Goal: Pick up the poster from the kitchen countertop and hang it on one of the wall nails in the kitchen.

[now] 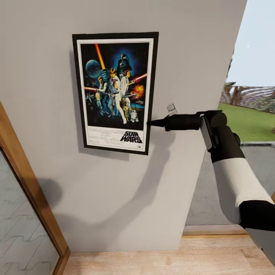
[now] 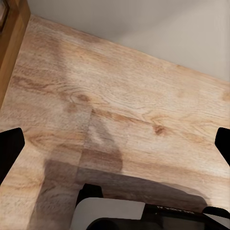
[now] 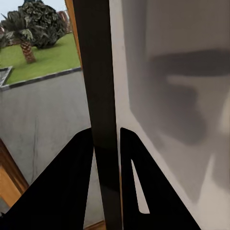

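— Where's the poster (image 1: 115, 92) right now?

— Up close to the grey wall (image 1: 114, 191), upright, its black frame a little off the plaster. Star Wars lettering sits along the bottom, the figures on dark blue above it. It's a touch tilted, the lower edge sloping down toward the right.

— And the arm?

— The right claw (image 1: 151, 123) reaches in from the side, level, and meets the poster's right edge near its lower corner. From the right wrist view you see the frame edge-on, a dark strip (image 3: 103, 110) running between the two black fingers (image 3: 72, 187), with the fingers pressed against it on either side. So that claw is pinched onto the frame.

— Anything on the wall?

— A small pale fitting (image 1: 171, 109) sticks out of the wall just above the arm, a little to the right of the poster. I can't say what it is. The arm's shadow falls across the wall below it.

— The other arm?

— The left claw (image 2: 115, 148) points down at the wooden floor (image 2: 124, 96). Its fingertips (image 2: 9, 146) stand far apart at opposite edges of the left wrist view, spread wide with nothing between them but floorboards.

— What's around?

— A wooden door frame (image 1: 26, 179) to the left, and past the wall's right end, lawn (image 1: 248, 122) and pavement outside.
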